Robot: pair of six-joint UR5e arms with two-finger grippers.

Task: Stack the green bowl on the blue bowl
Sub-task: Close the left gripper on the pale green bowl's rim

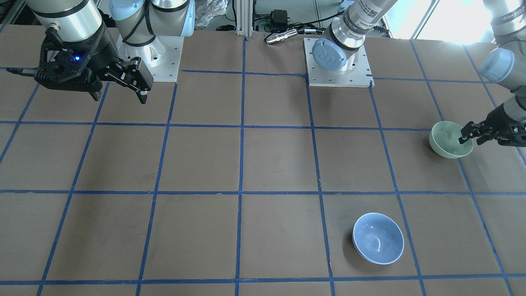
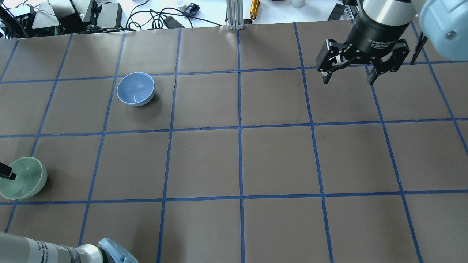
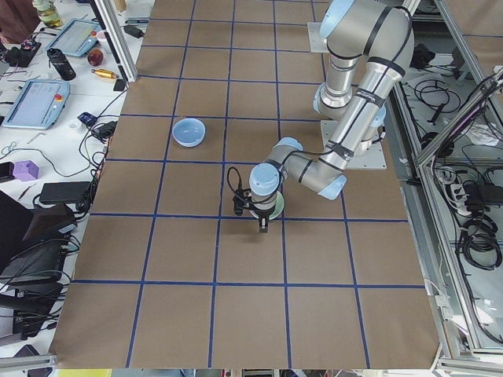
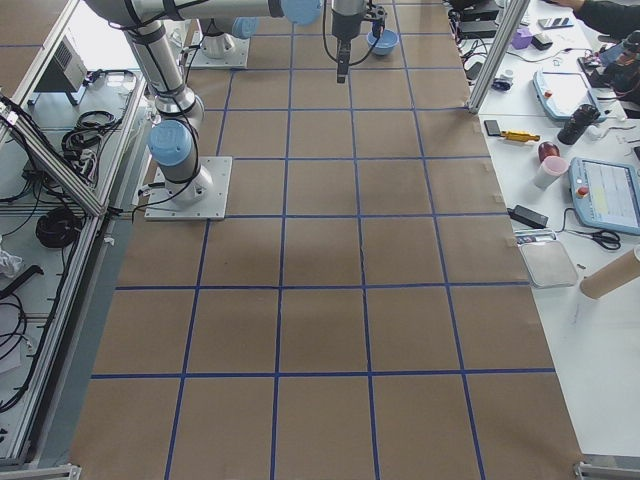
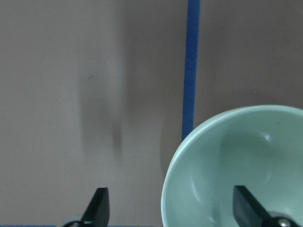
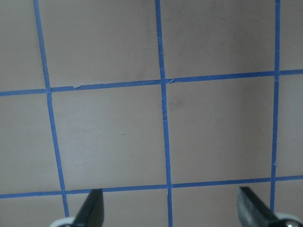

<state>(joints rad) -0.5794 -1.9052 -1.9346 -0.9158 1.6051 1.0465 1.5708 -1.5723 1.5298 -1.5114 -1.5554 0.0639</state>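
Overhead looks forward from behind the robot; the front view faces back, steeply down; side views look along the table (image 3: 189, 314). All four share the blue bowl (image 2: 135, 88). Wrist cameras hang close above.

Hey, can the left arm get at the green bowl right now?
Probably yes. The left pincer is open, and the green bowl has its rim between the fingers, one over the inside and one outside. Nothing else stands in the way.
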